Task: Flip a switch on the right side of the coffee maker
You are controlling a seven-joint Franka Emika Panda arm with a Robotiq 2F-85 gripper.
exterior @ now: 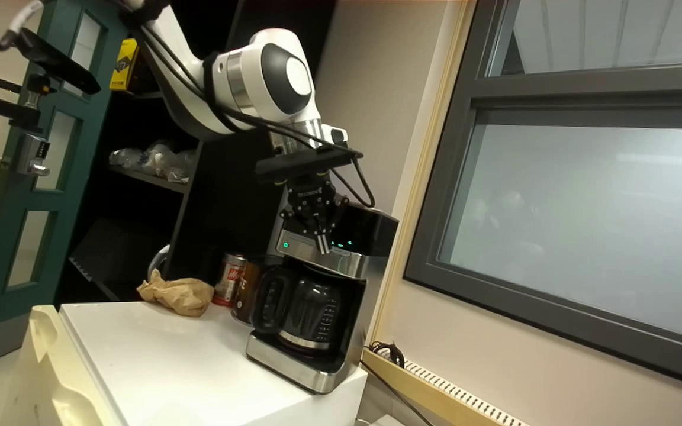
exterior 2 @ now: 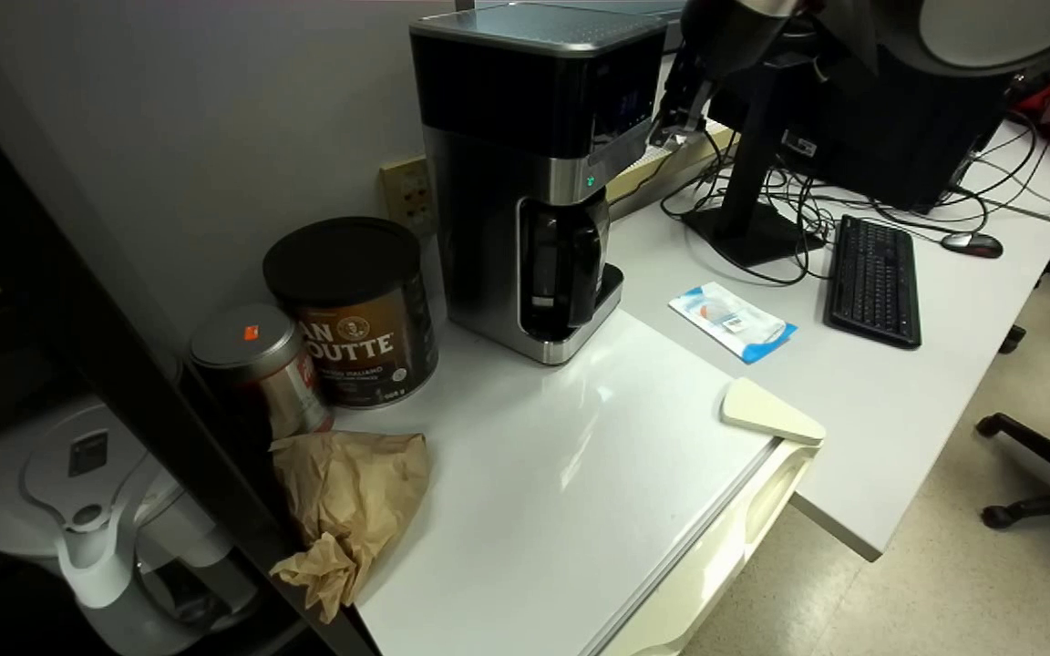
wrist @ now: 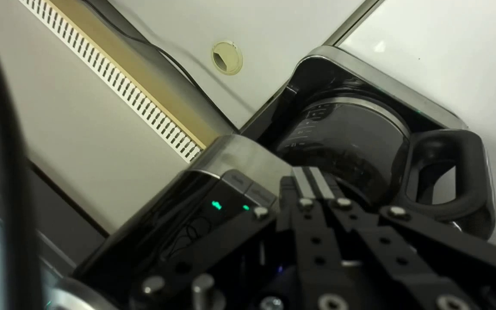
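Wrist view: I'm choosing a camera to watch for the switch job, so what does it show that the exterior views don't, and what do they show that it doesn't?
Only the wrist view shows the round cream cable cover, with a dark gap in it.

Only the exterior views show the crumpled paper bag, the red-and-silver can and the larger brown can, all in both exterior views; the black keyboard appears in an exterior view.

All three share the coffee maker, its dark carafe, green lights on its front and the gripper.
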